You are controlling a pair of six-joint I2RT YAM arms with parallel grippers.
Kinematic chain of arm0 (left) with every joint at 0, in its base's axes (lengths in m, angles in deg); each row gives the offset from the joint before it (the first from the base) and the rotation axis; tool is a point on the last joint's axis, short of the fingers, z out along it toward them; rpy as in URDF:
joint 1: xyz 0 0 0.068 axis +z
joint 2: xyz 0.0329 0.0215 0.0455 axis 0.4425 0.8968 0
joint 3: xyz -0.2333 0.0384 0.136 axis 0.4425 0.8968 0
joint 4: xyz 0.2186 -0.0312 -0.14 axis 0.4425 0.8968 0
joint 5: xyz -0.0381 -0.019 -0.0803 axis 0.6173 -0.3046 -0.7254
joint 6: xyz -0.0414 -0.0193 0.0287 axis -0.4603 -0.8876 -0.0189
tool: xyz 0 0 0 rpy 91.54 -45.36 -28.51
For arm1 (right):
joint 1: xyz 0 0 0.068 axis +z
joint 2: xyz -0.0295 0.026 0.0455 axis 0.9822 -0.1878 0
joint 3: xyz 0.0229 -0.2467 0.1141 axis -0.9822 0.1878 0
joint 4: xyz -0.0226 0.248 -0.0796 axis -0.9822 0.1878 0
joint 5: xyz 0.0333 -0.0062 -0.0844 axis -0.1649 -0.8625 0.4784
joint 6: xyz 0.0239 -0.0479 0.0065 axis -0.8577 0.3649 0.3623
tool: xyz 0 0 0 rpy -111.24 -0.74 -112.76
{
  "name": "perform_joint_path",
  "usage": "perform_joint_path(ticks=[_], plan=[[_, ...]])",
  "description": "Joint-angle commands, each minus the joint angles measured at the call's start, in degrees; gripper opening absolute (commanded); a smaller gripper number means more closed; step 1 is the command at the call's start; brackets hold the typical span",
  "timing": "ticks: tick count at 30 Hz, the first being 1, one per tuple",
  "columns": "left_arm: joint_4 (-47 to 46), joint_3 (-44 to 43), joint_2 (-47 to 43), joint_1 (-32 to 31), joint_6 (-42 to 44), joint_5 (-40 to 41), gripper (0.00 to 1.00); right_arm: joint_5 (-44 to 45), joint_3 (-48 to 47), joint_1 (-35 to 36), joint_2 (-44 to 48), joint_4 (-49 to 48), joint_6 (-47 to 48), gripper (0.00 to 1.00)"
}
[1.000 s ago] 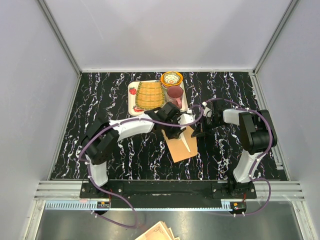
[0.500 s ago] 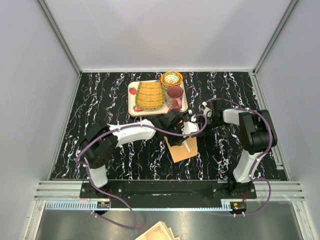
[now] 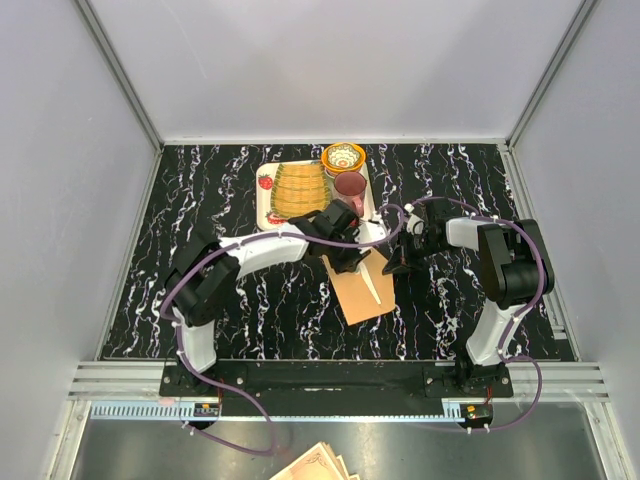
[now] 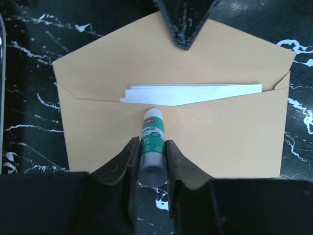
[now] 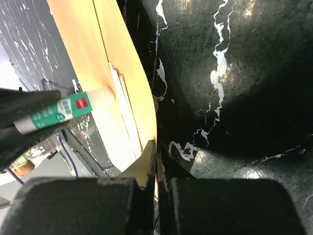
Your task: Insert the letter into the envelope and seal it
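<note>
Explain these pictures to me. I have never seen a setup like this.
This is a robot: two arms bolted to a black marbled table. The wide picture looks down from above, with the left arm on the left and the right arm on the right. The other two pictures come from a camera on each wrist, so the dark shapes at their bottom edges are that arm's own jaws. At the back of the table are a tray, a bowl and a pink cup. In the middle lies an orange envelope, flap open, with a white folded letter showing in its mouth. The left jaws hold a glue stick, its tip on the envelope. The right jaws are shut on the flap's tip.
</note>
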Motion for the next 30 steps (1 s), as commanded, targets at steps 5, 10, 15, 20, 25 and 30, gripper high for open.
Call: perform_joint_path(ticks=[5,10,15,20,25,30], plan=[[6.1,7.7,-2.2,-6.4,-0.3,0.8,0.00,0.4,-1.4,0.1,-0.1,-0.7,-0.2,0.00],[5.8,6.7,-0.2,-4.1,0.3,2.4,0.00,0.3,-1.5,0.2,-0.4,-0.7,-0.3,0.00],[6.8,2.8,2.3,-0.5,1.7,3.7,0.00,0.3,-1.4,0.1,-0.2,-0.7,-0.2,0.00],[6.8,3.6,0.7,-1.3,1.1,2.8,0.00,0.4,-1.4,0.2,-0.3,-0.7,-0.3,0.00],[6.6,5.2,-2.2,-2.2,0.7,2.3,0.00,0.5,-1.4,0.2,-0.1,-0.7,-0.2,0.00],[7.8,6.8,-3.8,-3.5,1.1,0.9,0.00,0.5,-1.4,0.2,0.0,-0.8,-0.2,0.00]])
